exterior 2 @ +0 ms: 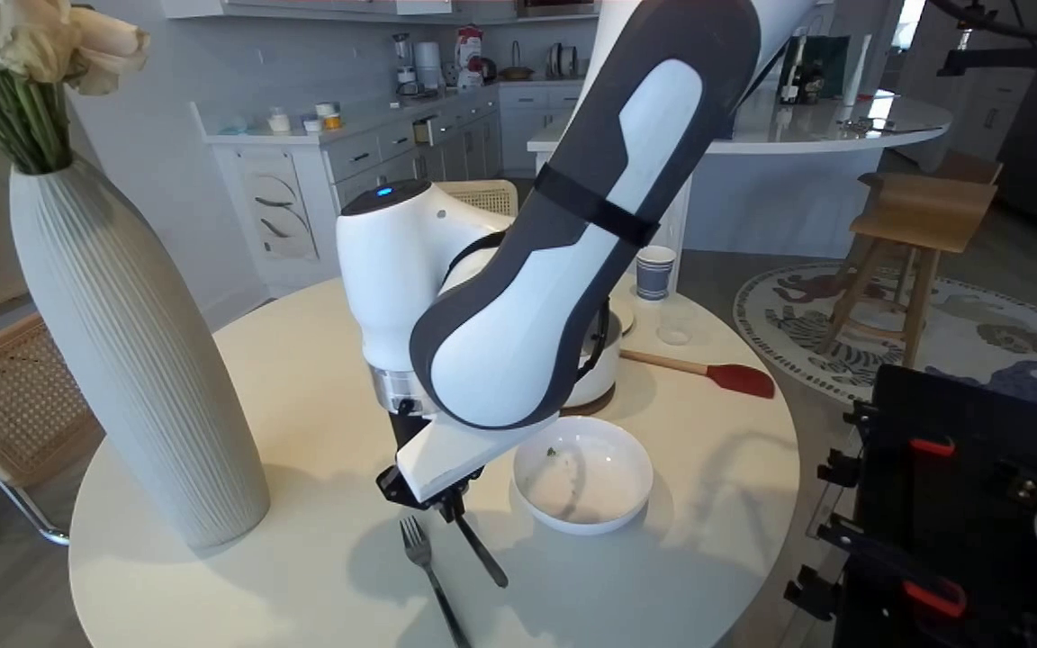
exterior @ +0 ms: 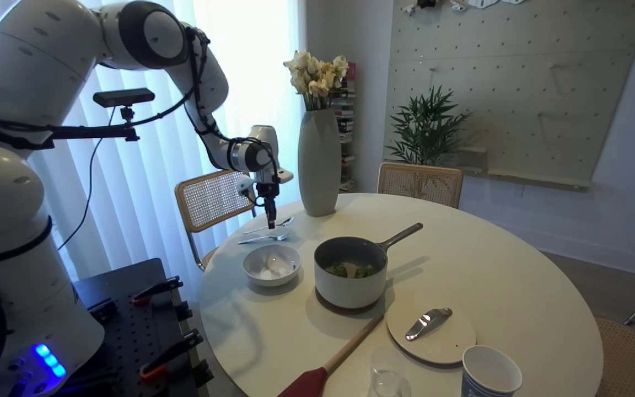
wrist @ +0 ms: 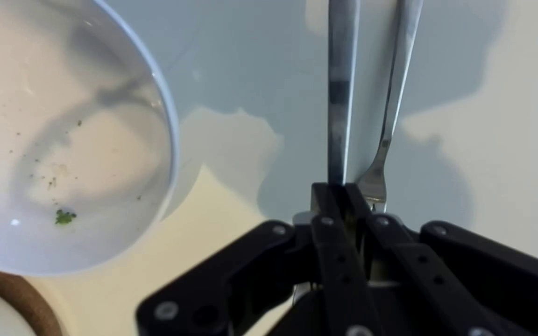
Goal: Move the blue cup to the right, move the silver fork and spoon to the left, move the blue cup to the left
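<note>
In the wrist view my gripper [wrist: 336, 187] is shut on the handle of a silver utensil, taken as the spoon [wrist: 340, 102]; its head is mostly hidden by the fingers. An exterior view shows the spoon [exterior 2: 482, 551] hanging tilted from the gripper [exterior 2: 453, 509]. Beside it the silver fork [wrist: 398, 93] lies on the table, tines partly behind the right finger. From farther off, the gripper [exterior: 271, 225] appears just beyond the fork [exterior: 262, 239]. The blue cup [exterior: 491, 369], white inside with blue print, stands far from the gripper; it also shows as a blue cup [exterior 2: 653, 277].
A white bowl [wrist: 124, 242] sits close to the utensils. Past it are a pot [exterior: 350, 286] on a brown trivet, a red spatula [exterior: 303, 384], a clear glass [exterior: 388, 383] and a plate [exterior: 450, 350] bearing a metal tool. A tall vase [exterior 2: 140, 360] stands near the gripper.
</note>
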### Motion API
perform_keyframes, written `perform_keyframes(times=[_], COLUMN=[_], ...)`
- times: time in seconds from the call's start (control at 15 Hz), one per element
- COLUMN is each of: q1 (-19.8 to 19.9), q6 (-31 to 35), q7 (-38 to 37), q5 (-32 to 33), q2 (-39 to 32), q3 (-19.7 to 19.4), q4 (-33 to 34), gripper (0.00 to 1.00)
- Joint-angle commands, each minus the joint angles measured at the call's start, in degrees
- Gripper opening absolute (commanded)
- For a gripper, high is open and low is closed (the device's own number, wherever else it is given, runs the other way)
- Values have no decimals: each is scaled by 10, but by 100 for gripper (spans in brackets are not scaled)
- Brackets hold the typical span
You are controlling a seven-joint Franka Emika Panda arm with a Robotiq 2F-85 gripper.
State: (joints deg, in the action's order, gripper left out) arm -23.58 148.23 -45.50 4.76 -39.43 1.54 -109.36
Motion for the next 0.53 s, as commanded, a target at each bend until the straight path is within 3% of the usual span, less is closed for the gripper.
perform_keyframes(times=[0.0, 0.47], q1=[-8, -2], q6=[-21, -25], q7=[-10, -2], q5=[-17, -30], q2=[7, 17], q3=[-4, 1], q4=[-4, -31], gripper=[2, 2])
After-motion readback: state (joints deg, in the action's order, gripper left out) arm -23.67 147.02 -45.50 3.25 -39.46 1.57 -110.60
